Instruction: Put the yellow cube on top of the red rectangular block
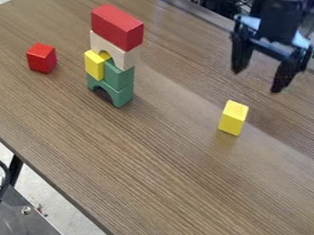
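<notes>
Atop the block tower (115,50), the red rectangular block (116,27) is borne by a cream arch (126,59); under that, a yellow block (94,65) and a green block (119,77) are seated on a green arch (123,94). Right of the tower in the view, well apart, the yellow cube (233,118) is set on the table (157,164). The gripper (257,81) is held up on that same side, its fingers released and spread. Left of the tower, a red cube (41,58) is seen.

yellow cube (233,118) | upright on table (150,169) | red rectangular block (116,27) | flat atop stack (119,76)
</notes>
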Controlling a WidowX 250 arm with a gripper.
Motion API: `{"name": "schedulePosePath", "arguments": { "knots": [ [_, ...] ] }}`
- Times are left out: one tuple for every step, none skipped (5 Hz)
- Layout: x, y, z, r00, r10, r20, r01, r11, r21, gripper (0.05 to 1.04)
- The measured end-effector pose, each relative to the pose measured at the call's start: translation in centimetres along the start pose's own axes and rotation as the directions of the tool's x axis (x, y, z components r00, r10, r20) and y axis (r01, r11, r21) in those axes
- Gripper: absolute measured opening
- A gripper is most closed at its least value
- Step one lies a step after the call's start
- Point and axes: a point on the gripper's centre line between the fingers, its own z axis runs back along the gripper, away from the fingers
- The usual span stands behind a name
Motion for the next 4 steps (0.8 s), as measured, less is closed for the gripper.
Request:
{"name": "schedulePosePath", "arguments": {
  "knots": [
    [-0.1, -0.2, -1.6, 0.999, 0.019, -0.04, -0.018, 1.0, 0.005, 1.0],
    [-0.5, -0.1, -2.4, 0.997, 0.02, -0.073, -0.02, 1.0, 0.009, 1.0],
    [-1.3, 0.2, -3.3, 0.994, 0.046, -0.095, -0.044, 0.999, 0.023, 1.0],
    [-2.2, 0.8, -3.8, 0.993, 0.084, -0.078, -0.08, 0.995, 0.058, 1.0]
  ]
}}
